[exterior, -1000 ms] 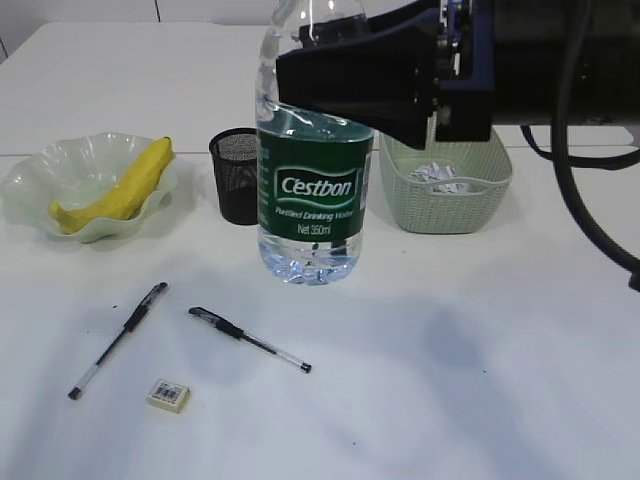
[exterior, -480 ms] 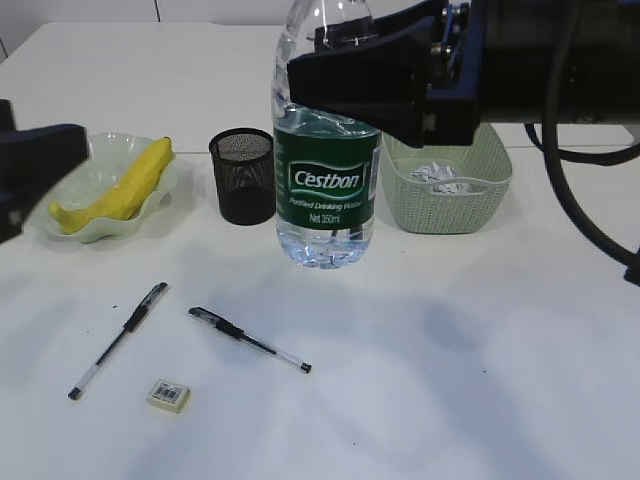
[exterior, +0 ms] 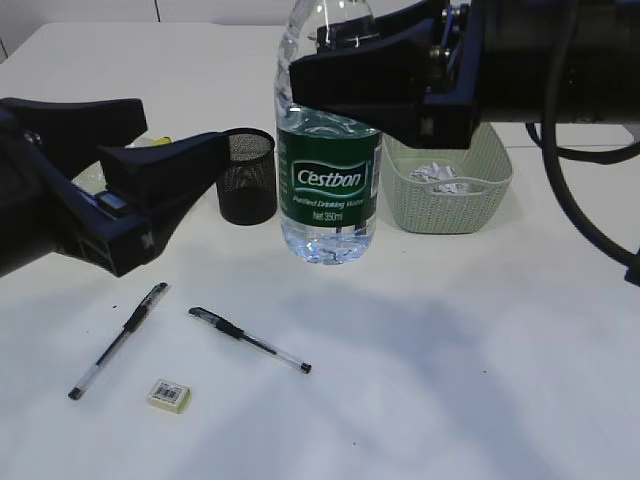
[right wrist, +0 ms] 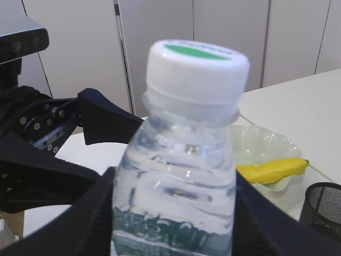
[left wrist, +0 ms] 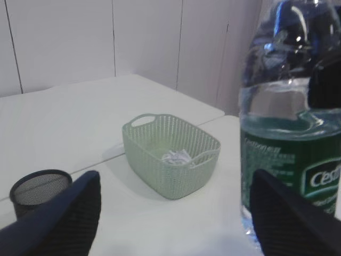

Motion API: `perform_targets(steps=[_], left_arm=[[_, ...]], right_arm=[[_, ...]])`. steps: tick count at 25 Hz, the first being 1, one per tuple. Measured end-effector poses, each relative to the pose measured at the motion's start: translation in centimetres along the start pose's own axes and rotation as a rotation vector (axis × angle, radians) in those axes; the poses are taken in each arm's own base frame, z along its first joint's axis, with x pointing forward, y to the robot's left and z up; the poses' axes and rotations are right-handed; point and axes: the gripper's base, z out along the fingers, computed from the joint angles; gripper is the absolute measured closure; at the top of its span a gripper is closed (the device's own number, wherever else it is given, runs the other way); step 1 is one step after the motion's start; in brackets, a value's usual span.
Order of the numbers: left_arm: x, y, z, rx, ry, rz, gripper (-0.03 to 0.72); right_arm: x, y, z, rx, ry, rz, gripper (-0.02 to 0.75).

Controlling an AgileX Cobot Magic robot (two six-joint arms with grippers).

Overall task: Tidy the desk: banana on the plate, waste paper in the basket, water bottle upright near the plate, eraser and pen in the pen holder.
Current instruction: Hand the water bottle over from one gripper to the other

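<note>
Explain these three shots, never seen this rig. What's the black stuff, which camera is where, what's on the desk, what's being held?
The black shapes are two robot arms. One camera faces the desk; the other two sit on the wrists.

Front view: the right end effector grips an upright water bottle. The left end effector stands open, holding nothing.

On the white desk: two pens, an eraser, a mesh pen holder, and a green basket with crumpled paper.

The right wrist view shows a banana on a plate.

My left gripper [exterior: 175, 150] has swung in from the left, fingers spread wider, hiding the plate; the bottle [exterior: 328, 150] shifted right.
</note>
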Motion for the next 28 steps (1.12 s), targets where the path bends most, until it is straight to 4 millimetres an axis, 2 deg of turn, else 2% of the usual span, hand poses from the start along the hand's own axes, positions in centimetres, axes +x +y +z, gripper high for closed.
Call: perform_targets(steps=[9,16,21,28], left_arm=[[0.5,-2.0,0.9,0.180,-0.054,0.048,0.048],[0.5,-2.7,1.7,0.254,-0.185,-0.034,0.048],[1.7,-2.8,2.5,0.264,-0.141,-0.035,0.048],[2.0,-2.9,3.0,0.260,-0.084,-0.060,0.050]], right_arm=[[0.0,-0.1,0.0,0.005,0.002,-0.017,0.356],[0.0,-0.1,0.0,0.007,0.003,-0.021,0.356],[-0.1,0.3,0.0,-0.028,-0.011,-0.021,0.356],[-0.2,0.5,0.0,-0.058,-0.021,-0.023,0.356]])
